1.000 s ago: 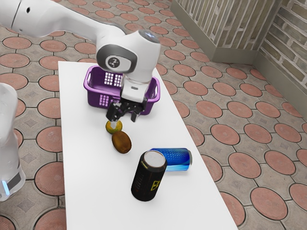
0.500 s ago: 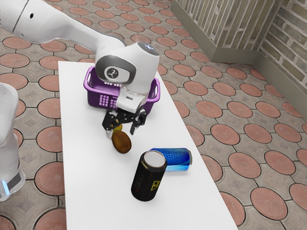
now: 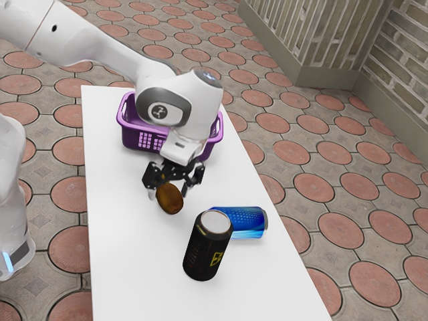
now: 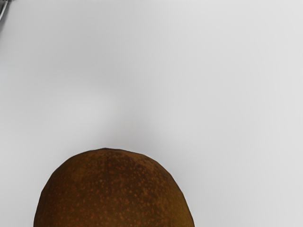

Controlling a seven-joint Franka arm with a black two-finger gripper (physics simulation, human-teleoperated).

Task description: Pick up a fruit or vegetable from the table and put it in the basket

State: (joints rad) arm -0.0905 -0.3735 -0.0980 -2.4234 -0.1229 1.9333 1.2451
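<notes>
My gripper [image 3: 168,194] is open and low over the table, its two fingers standing apart on either side of the brown kiwi-like fruit [image 3: 171,200]. That brown fruit [image 4: 113,194] looms large at the lower edge of the wrist view. Behind it, the small yellow-green fruit is mostly hidden by the hand. The purple basket [image 3: 132,138] stands behind my gripper at the table's far end, partly covered by the arm.
A black can [image 3: 207,247] stands upright on the white table [image 3: 134,267], nearer the camera than the brown fruit. Beside it a blue can [image 3: 249,222] lies on its side, toward the exterior view's right.
My gripper has moved away from the basket and down, from above the yellow-green fruit to around the brown one. The fruits and cans have not visibly moved.
</notes>
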